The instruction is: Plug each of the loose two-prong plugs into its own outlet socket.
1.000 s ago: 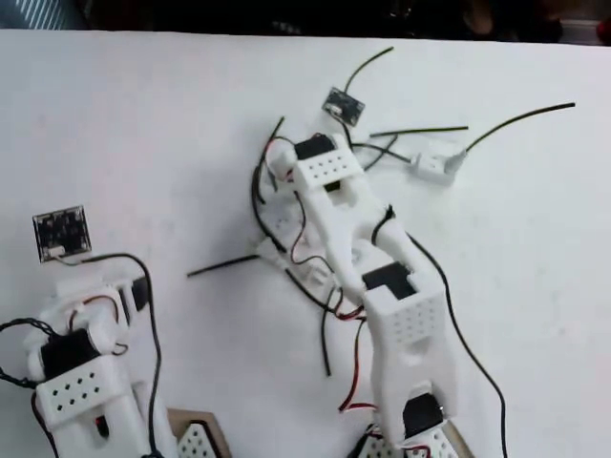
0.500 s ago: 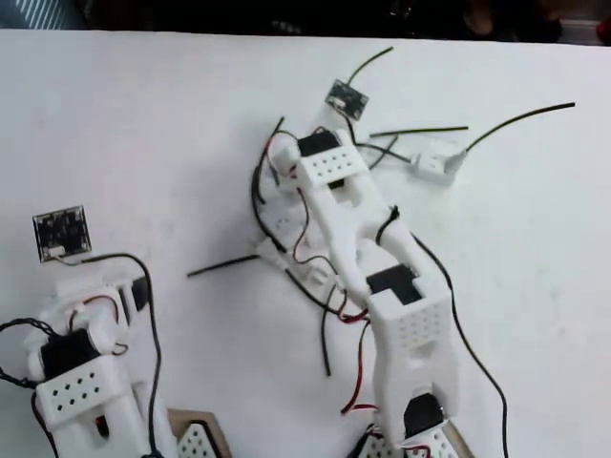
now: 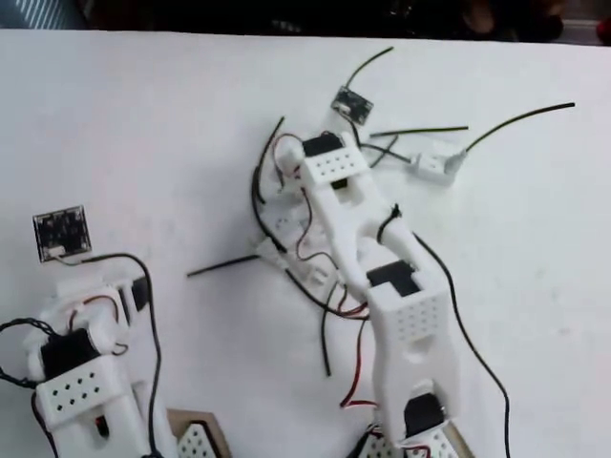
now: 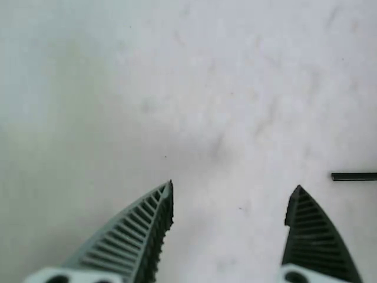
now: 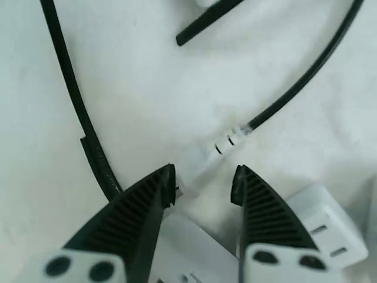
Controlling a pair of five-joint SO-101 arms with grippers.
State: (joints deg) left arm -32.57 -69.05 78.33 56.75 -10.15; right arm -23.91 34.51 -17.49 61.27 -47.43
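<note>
Fingers (image 5: 147, 212) of the right gripper (image 5: 204, 178) are held apart, and a white plug (image 5: 200, 164) is seen lying on the table (image 5: 147, 118) between their tips, nearer one finger than the other. Whether it is touched cannot be told. In the high view the right arm (image 3: 396, 305) is seen stretched out over the middle of the table, its wrist set among loose black cords (image 3: 323, 334). The left arm (image 3: 81, 382) is folded back at the near edge. The left gripper (image 4: 233, 190) is likewise spread wide above bare table, with a black cord end (image 4: 353, 176) lying off to one side.

Just beside the right gripper a white socket block (image 5: 321, 227) is found, its slots showing, and a thick black cable (image 5: 70, 88) is curved past the other finger. The plug is small and white, ridged at its neck, and a thin black lead (image 5: 306, 76) is run out of it. Another white connector (image 3: 431, 164) with its own cord is lying well apart from the wrist.
</note>
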